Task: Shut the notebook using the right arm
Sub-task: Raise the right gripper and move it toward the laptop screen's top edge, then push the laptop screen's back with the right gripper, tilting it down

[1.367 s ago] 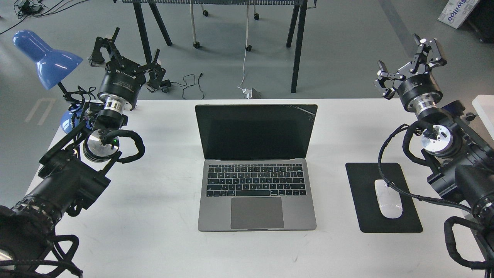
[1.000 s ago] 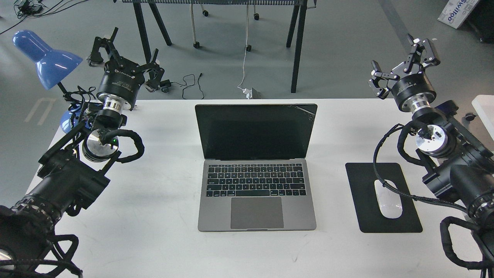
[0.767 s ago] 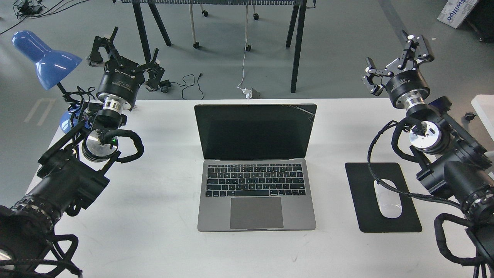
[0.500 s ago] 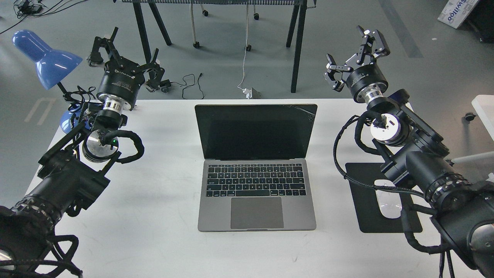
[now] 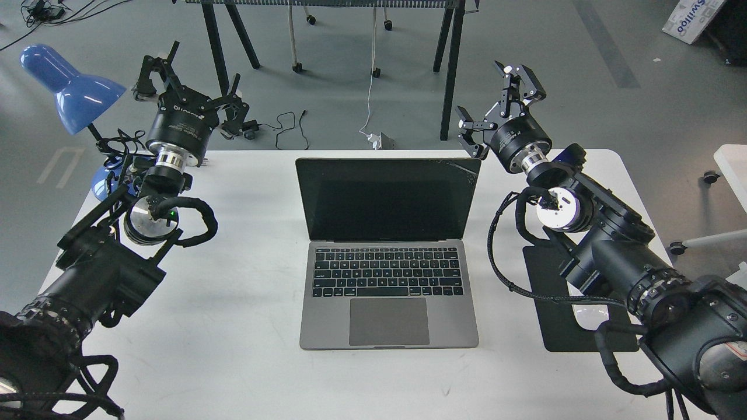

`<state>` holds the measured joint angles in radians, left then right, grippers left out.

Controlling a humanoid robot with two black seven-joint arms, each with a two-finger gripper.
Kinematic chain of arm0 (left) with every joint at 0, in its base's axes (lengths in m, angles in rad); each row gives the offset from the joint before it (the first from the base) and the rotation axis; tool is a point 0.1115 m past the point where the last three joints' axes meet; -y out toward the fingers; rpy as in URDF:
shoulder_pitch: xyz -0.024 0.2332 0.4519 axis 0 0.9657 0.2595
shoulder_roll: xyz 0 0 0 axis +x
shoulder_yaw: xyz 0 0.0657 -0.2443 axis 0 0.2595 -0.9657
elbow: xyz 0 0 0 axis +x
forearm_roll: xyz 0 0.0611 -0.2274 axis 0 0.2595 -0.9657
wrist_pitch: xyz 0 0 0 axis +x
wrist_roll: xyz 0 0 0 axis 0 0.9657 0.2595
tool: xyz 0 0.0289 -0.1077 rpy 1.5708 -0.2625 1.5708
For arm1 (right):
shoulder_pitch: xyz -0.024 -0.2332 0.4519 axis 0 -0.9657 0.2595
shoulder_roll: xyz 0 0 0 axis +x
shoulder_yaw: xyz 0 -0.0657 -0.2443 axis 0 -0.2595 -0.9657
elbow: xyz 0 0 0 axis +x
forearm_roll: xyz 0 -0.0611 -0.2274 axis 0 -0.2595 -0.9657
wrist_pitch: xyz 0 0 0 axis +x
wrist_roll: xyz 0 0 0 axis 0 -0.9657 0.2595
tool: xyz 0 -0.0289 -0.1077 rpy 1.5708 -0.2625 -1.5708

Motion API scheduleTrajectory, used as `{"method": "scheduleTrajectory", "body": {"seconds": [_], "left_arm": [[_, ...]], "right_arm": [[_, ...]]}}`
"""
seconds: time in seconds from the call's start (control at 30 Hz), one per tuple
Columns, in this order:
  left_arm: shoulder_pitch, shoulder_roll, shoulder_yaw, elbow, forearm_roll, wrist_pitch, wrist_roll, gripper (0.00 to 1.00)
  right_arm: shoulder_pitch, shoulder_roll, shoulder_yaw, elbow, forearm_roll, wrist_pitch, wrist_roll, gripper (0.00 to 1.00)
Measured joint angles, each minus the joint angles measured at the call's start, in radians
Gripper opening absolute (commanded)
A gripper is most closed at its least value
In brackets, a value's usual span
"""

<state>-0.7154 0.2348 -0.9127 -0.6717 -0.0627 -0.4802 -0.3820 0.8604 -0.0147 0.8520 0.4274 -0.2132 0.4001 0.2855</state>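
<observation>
The slim grey laptop lies open at the middle of the white desk, black keys facing up, its dark screen upright and cracked at the far right corner, where the right arm holds its spread claw just beside the lid's top edge.

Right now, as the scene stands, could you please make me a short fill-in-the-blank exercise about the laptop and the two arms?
1. The notebook lid stands ____.
2. The crack on its screen is in the upper ____ corner.
3. The right pincer, fingers spread, is near the lid but not ____ it.
4. The left pincer is beside the ____ lamp.

Missing words: open; right; touching; blue
</observation>
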Motion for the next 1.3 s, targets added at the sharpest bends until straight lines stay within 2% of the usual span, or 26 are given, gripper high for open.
{"method": "scheduleTrajectory", "body": {"seconds": [0.53,0.77,1.07,1.3], "left_arm": [[0.000,0.000,0.000,0.000,0.000,0.000,0.000,1.00],[0.000,0.000,0.000,0.000,0.000,-0.001,0.000,1.00],[-0.001,0.000,0.000,0.000,0.000,-0.001,0.001,1.00],[-0.001,-0.002,0.000,0.000,0.000,-0.001,0.002,1.00]], "right_arm": [[-0.210,-0.179,-0.006,0.399,0.000,-0.009,-0.055,1.00],[-0.282,-0.265,-0.081,0.542,-0.002,-0.012,-0.065,1.00],[-0.340,-0.279,-0.094,0.601,-0.003,-0.010,-0.065,1.00],[-0.394,-0.349,-0.095,0.671,-0.003,-0.006,-0.064,1.00]]}}
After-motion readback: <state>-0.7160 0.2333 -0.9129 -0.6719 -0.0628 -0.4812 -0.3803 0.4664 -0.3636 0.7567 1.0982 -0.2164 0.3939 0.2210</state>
